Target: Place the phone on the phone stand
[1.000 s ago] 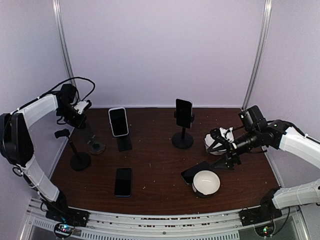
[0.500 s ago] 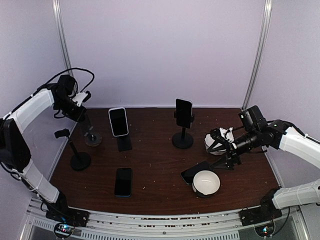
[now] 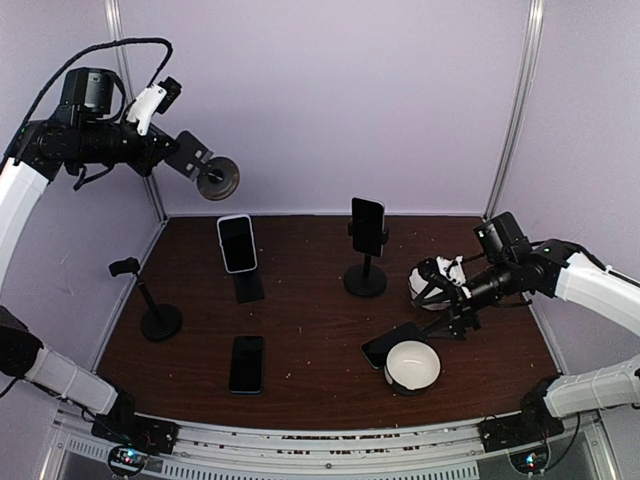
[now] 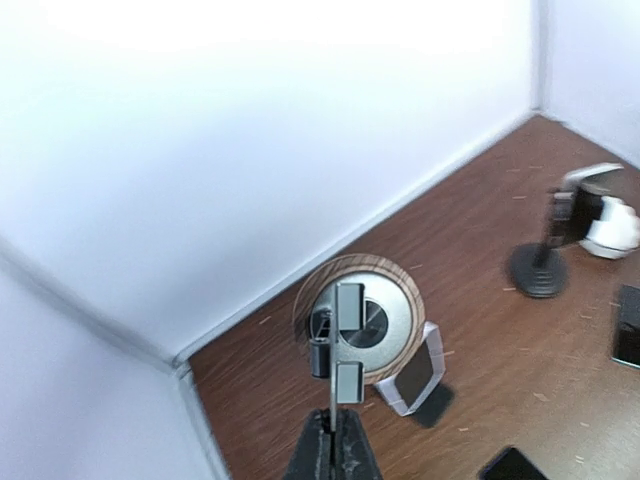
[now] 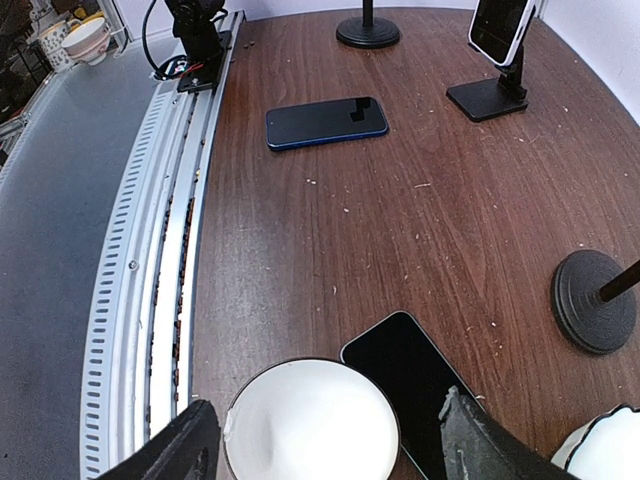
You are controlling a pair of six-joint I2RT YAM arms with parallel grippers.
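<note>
My left gripper (image 3: 172, 157) is raised high at the back left, shut on the flat plate of a phone stand (image 3: 207, 172). Its round wood-rimmed base (image 4: 358, 318) points away from me, well above the table; in the left wrist view the jaws (image 4: 333, 442) pinch the plate tight. A dark phone (image 3: 247, 363) lies flat at the front left. Another phone (image 5: 410, 375) lies beside a white bowl (image 5: 310, 425). My right gripper (image 5: 325, 430) hangs open over the bowl and that phone, holding nothing.
A white-cased phone (image 3: 237, 243) rests on a stand at the back left, and a black phone (image 3: 367, 226) is clamped on a round-based stand at the centre. An empty stand (image 3: 152, 300) is at the left edge. A second white bowl (image 3: 436, 279) sits behind the right gripper.
My left arm has lifted the phone stand off the table at the left and swung it high up toward the back wall. The right arm has not moved.
</note>
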